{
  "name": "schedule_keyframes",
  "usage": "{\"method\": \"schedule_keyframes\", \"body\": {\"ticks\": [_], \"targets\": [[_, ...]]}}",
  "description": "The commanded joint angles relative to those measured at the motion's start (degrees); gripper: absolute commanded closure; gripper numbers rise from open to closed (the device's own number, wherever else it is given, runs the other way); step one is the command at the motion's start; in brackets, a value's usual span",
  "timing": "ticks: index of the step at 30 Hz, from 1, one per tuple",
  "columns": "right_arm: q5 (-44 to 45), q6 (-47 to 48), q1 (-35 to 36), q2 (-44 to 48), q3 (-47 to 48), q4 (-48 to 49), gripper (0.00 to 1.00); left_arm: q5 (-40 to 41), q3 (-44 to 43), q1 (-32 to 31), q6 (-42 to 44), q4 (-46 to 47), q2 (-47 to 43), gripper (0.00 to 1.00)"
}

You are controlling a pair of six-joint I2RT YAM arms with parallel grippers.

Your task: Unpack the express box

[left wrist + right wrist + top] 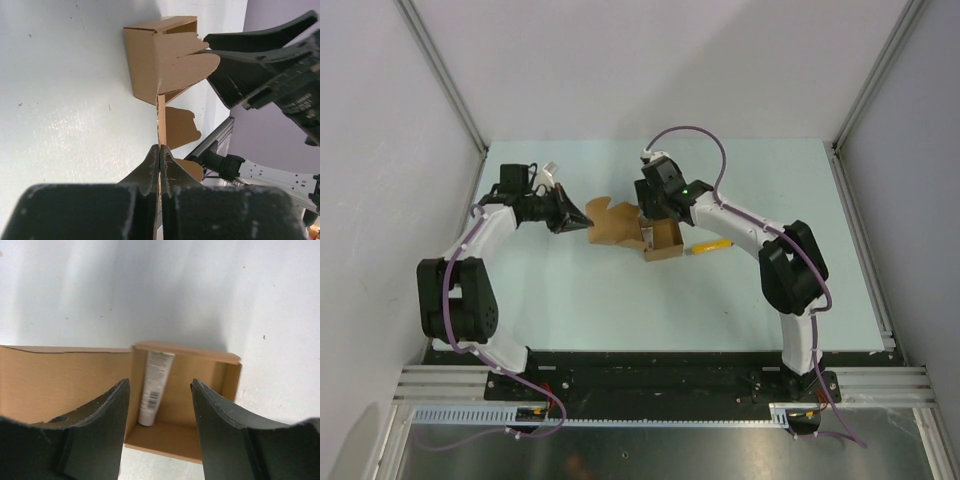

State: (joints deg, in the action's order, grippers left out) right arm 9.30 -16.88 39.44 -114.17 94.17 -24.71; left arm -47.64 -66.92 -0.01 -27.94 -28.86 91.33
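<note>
The express box is a small brown carton in the middle of the table, its lid flap folded out flat to the left. My left gripper is shut on the edge of that flap. In the left wrist view the box body stands beyond the pinched flap. My right gripper hovers open just above the open box. In the right wrist view its jaws straddle the opening, empty. A white tube lies inside the box along its left wall.
A slim yellow cutter knife lies on the table just right of the box, under the right arm. The pale green tabletop is bounded by metal frame rails at the sides and the front.
</note>
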Motion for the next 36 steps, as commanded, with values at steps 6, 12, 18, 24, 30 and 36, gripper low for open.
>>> {"method": "schedule_keyframes", "body": {"ticks": [6, 12, 18, 24, 30, 36], "targets": [[0.7, -2.8, 2.5, -3.5, 6.4, -5.8, 0.45, 0.2, 0.1, -0.2, 3.2, -1.5, -0.1, 1.0], [-1.6, -5.0, 1.7, -3.8, 5.5, -10.5, 0.47, -0.1, -0.4, -0.2, 3.2, -1.8, -0.2, 1.0], [-3.8, -5.2, 1.7, -7.4, 7.2, -12.7, 0.52, -0.9, -0.8, -0.2, 3.0, -2.0, -0.3, 1.0], [0.6, -4.3, 2.2, -11.3, 9.8, -14.4, 0.52, -1.2, -0.8, -0.2, 2.7, -2.0, -0.4, 1.0], [0.8, -3.6, 2.4, -14.1, 10.8, -14.9, 0.51, -1.2, -0.7, -0.2, 2.5, -2.0, -0.6, 1.0], [4.3, -1.7, 3.3, -15.2, 10.5, -15.4, 0.51, -1.1, -1.0, -0.2, 2.4, -1.9, -0.7, 1.0]]}}
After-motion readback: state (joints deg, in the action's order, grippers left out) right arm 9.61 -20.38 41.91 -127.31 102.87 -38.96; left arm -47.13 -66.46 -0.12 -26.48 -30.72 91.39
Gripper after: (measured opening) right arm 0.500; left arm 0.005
